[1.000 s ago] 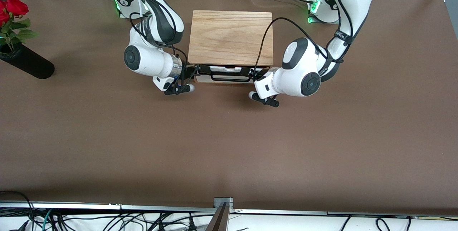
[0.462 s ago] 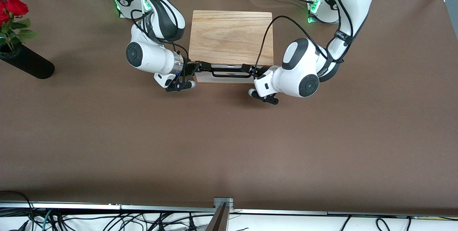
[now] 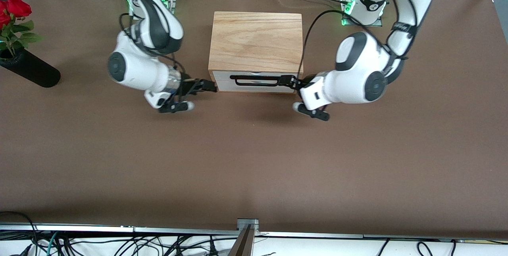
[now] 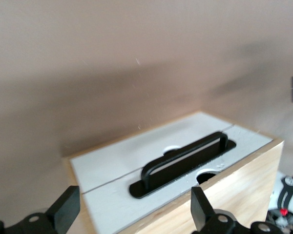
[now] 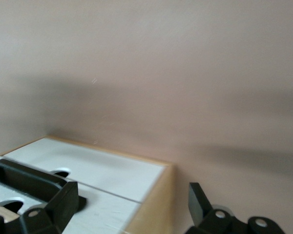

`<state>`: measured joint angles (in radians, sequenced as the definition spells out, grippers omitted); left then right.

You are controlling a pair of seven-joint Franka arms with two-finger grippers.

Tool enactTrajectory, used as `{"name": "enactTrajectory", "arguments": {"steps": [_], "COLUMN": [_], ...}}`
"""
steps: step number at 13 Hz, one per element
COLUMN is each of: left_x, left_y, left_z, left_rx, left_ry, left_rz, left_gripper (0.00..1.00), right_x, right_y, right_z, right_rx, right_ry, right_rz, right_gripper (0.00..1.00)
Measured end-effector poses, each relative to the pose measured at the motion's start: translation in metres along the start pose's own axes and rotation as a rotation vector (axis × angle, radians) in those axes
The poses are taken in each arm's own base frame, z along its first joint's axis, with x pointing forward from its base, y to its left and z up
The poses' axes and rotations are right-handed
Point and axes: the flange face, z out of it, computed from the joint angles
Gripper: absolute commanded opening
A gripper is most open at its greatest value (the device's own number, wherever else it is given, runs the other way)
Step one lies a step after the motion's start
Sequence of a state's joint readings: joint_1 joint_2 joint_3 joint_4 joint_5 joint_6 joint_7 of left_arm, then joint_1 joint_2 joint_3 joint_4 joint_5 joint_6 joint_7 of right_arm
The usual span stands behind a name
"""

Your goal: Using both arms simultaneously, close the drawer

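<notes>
The drawer (image 3: 254,81) sits pushed in, its white front flush with the face of the light wood box (image 3: 256,41) that stands on the brown counter (image 3: 254,160) between the two arms' bases. A thin black bar handle (image 3: 254,80) runs across the drawer's front.

The left gripper (image 3: 293,81) hangs just in front of the box's corner toward the left arm's end of the counter, at the end of the handle; its fingers (image 4: 63,210) are spread apart with nothing between them. The right gripper (image 3: 206,85) is beside the box's other front corner, close to the white front, and its fingers (image 5: 63,201) are also spread and empty.

A black vase (image 3: 29,71) with red roses (image 3: 14,10) lies toward the right arm's end of the counter, well apart from the box.
</notes>
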<state>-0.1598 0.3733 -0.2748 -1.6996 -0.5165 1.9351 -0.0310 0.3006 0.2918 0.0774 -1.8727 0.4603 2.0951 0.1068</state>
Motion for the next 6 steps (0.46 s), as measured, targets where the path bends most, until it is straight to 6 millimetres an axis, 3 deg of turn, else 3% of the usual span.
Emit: {"name": "enactTrajectory", "arguments": {"steps": [3, 6], "left_x": [-0.010, -0.023], "left_y": [-0.033, -0.059], "left_z": [-0.080, -0.138], "left_rx": [0.212, 0.479], "left_ry": [0.118, 0.201], "left_rz": [0.028, 0.070], "left_gripper": [1.00, 1.00], "right_x": [0.018, 0.019], "right_y": [0.026, 0.053], "right_z": [-0.106, -0.187], "right_rx": [-0.154, -0.273], "right_ry": [0.031, 0.139], "right_rz": [-0.034, -0.023], "right_gripper": [1.00, 1.00]}}
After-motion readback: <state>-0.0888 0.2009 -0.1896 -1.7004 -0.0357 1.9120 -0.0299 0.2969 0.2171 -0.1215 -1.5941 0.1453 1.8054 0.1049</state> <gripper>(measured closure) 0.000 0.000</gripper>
